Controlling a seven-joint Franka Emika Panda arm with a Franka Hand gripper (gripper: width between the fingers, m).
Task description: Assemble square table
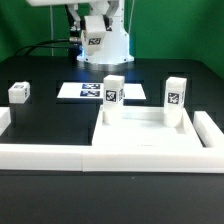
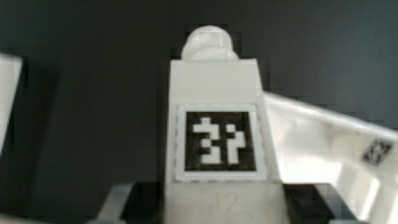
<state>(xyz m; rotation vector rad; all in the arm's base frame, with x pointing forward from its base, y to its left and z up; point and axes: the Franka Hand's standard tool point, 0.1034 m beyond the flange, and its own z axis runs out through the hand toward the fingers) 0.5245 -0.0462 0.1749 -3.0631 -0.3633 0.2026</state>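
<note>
white tagged leg (image 2: 217, 110) sits gripped in the claw (image 2: 217, 203), tabletop (image 2: 329, 125) just beside it.

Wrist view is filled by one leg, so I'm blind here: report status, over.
Gripper shut on held leg. Two upright legs at tabletop's far corners; fourth leg lying loose, exterior view's left. No obstruction visible.

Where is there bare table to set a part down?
Widest: bare table between the lone leg, the marker board, the tabletop and the front wall. Smaller: behind the tabletop, between the centre leg and the leg at the exterior view's right. Crowded: the tabletop's back corners.
</note>
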